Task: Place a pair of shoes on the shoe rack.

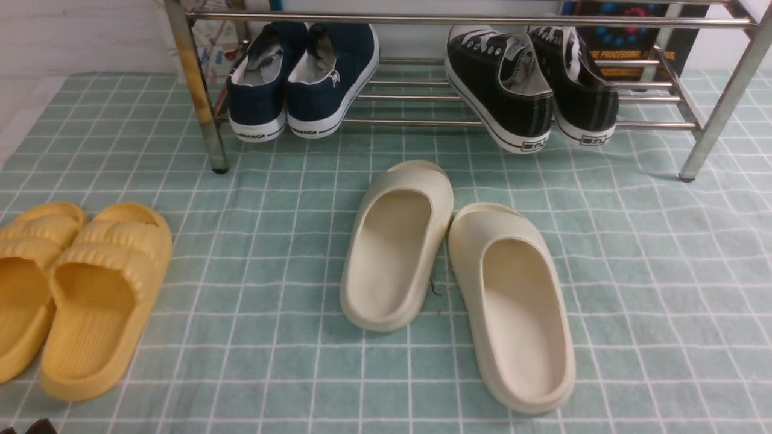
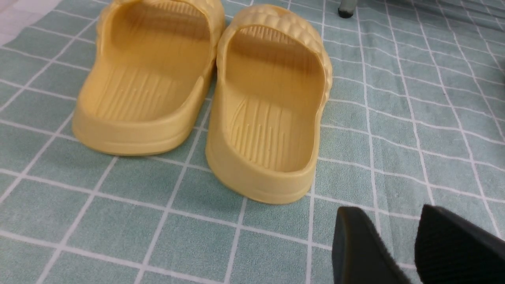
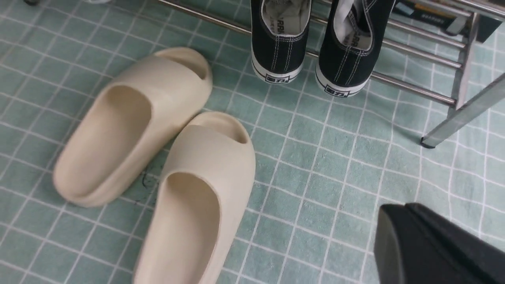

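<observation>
black sneakers (image 1: 512, 90) sit on the lower tubes of the shoe rack (image 1: 416, 122), upper right of the front frame, side by side, heels toward the camera and sticking out past the front tube (the left one tilts, heel lower). right wrist view shows the same pair at top centre, a small gap between the heels. navy sneakers (image 1: 301, 78) are on the same tier, upper left of centre, well apart from the black pair. cream slippers (image 1: 398, 241) lie on the checked cloth (image 1: 633, 271) at frame centre, in front of the rack, touching near the toes. yellow slippers (image 1: 96, 289) at lower left, side by side. left gripper (image 2: 402, 252) in the lower right of its wrist view, fingers spread apart with cloth visible between, nothing held, near the yellow slippers. right gripper (image 3: 406, 228) lower right of its wrist view, jaws pressed together, empty, above the cloth.
</observation>
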Motion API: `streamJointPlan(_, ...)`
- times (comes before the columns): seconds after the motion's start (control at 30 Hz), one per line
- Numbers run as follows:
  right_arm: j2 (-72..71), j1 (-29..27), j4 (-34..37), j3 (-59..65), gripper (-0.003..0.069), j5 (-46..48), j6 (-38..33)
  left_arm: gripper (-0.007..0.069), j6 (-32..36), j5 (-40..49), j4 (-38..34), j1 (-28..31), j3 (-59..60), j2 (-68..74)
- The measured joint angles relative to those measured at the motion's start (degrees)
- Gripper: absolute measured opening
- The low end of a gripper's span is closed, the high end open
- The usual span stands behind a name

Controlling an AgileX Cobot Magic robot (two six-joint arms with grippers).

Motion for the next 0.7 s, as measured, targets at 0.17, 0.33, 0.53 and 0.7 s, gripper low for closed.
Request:
streamJointPlan(0.17,-19.01,-0.05,1.66,17.93,-0.0002,-8.42,0.24,0.0239,0.00,0.00,0.00,0.00,0.00,0.00)
streamJointPlan(0.33,-31.58,-0.05,1.82,30.23,-0.0002,-14.43,2.02,0.0239,0.00,0.00,0.00,0.00,0.00,0.00)
streamJointPlan(0.53,-43.27,-0.05,1.82,39.07,-0.0001,-15.25,2.81,0.0239,0.00,0.00,0.00,0.00,0.00,0.00)
streamJointPlan(0.7,-49.07,-0.05,1.82,42.37,-0.0001,-15.51,7.74,0.0239,0.00,0.00,0.00,0.00,0.00,0.00)
